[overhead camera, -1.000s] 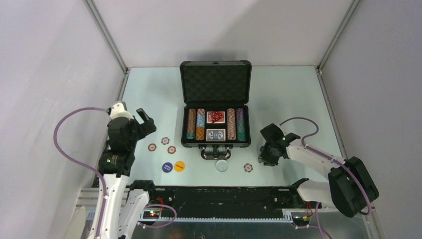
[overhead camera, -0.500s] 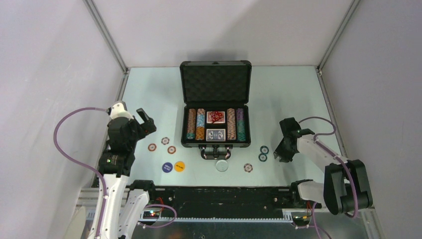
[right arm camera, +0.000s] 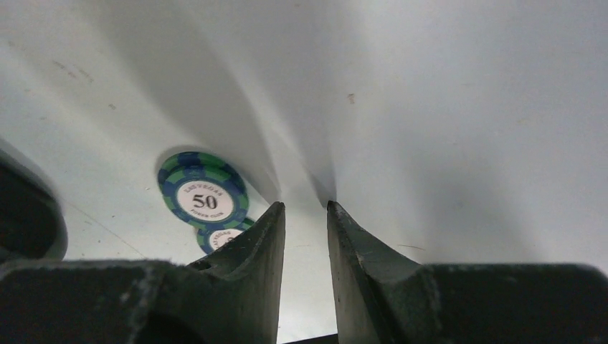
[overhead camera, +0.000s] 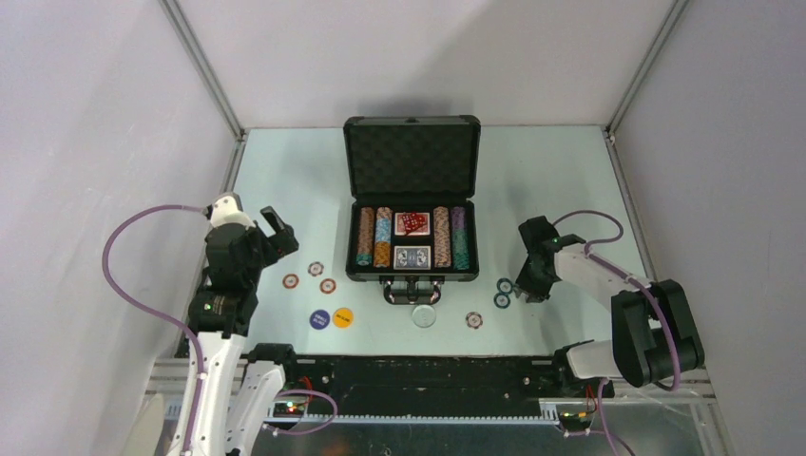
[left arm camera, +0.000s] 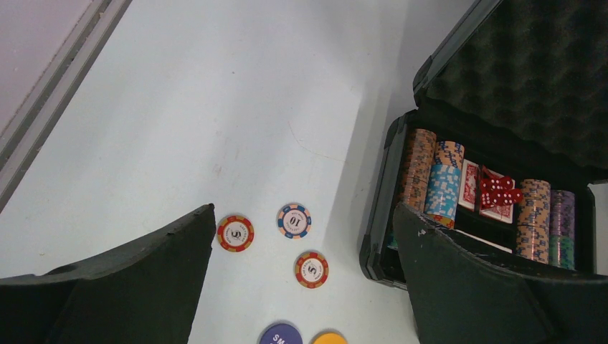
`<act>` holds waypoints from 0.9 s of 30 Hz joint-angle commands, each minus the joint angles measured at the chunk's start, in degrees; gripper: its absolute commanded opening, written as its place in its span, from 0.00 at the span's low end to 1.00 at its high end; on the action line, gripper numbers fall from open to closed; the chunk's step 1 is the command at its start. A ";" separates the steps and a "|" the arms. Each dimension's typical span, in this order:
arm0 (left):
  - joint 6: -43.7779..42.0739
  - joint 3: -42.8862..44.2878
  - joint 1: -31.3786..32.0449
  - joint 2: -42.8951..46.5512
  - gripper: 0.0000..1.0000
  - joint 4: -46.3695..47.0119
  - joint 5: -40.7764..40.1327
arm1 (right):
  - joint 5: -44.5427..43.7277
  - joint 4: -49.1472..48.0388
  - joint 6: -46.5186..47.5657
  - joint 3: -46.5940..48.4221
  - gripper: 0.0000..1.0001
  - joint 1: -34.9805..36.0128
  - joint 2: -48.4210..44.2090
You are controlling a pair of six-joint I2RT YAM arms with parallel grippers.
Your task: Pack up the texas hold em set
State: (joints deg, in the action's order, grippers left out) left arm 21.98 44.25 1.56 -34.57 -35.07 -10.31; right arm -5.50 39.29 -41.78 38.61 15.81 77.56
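Note:
The black case of the texas hold em set lies open at the table's middle, with rows of striped chips, two card decks and red dice inside. In the left wrist view, three loose chips lie below my left gripper, which hangs wide open to the left of the case. My right gripper points down at the table with a narrow gap between its fingers and nothing in it. Two blue-green chips lie just to its left, the nearer one partly hidden by a finger.
Blue, yellow and white round buttons and a single chip lie along the near side. The two blue-green chips sit right of the case handle. Grey walls enclose the table on three sides.
The right gripper swung right, uncovering two blue-green chips on the table, then came back left close beside them. Its jaw gap is unchanged. The left arm has not moved.

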 commanded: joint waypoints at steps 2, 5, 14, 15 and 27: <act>-1.15 0.04 -0.46 0.11 0.98 1.23 -0.36 | -0.34 -2.76 -2.13 -1.60 0.33 3.70 4.15; -1.17 0.03 -0.42 0.10 0.98 1.17 -0.34 | -0.31 -3.04 -2.94 -1.19 0.33 5.93 5.41; -1.25 -0.05 -0.42 -0.02 0.98 1.23 -0.34 | -0.57 -2.86 -5.55 1.48 0.33 11.65 8.18; -1.20 0.00 -0.42 -0.05 0.98 1.23 -0.33 | -0.61 -2.79 -5.87 1.74 0.33 12.45 8.50; -1.15 0.04 -0.42 -0.14 0.98 1.23 -0.29 | -6.03 -0.66 -7.17 3.21 0.40 14.77 2.91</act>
State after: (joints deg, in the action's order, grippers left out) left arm 21.96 44.25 1.56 -34.57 -35.07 -10.33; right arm -8.14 38.59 -47.62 43.44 30.63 83.00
